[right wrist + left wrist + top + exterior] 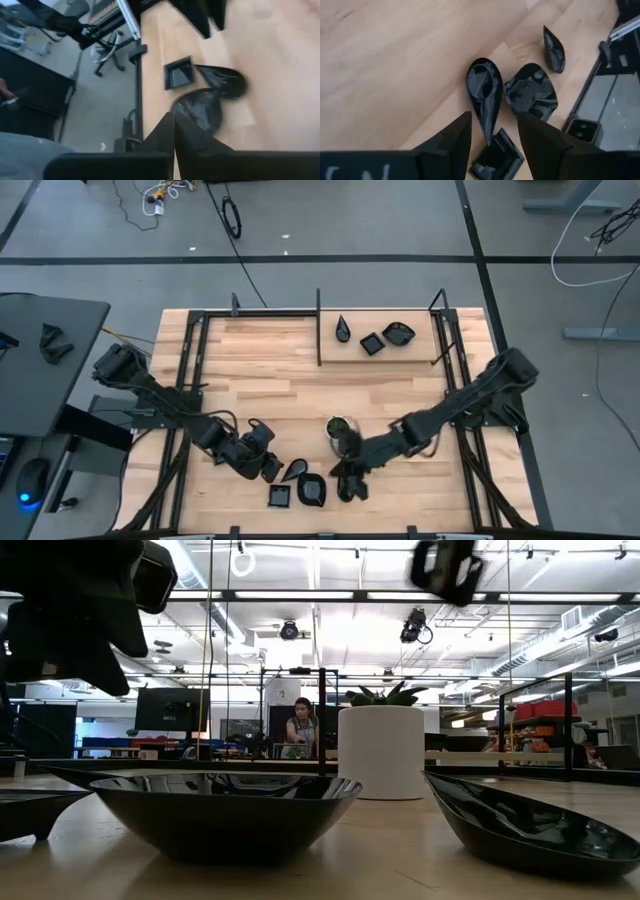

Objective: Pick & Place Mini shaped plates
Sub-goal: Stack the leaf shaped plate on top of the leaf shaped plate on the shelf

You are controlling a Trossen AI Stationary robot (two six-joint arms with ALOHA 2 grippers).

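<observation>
The wooden counter (270, 370) fills the middle of the overhead frame. At lower centre, the right end effector (350, 486) is closed and empty, just right of a rounded black plate (312, 490). At lower left, the left end effector (268, 469) is open, beside a teardrop plate (295, 470) and above a square plate (280, 496). Three more plates (372, 338) sit upper centre-right.

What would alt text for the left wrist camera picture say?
The left gripper, fingers open, hovers over a wooden table above a black teardrop plate. Beside it lie a rounded leaf plate, a square plate and, farther off, another teardrop plate.
</observation>
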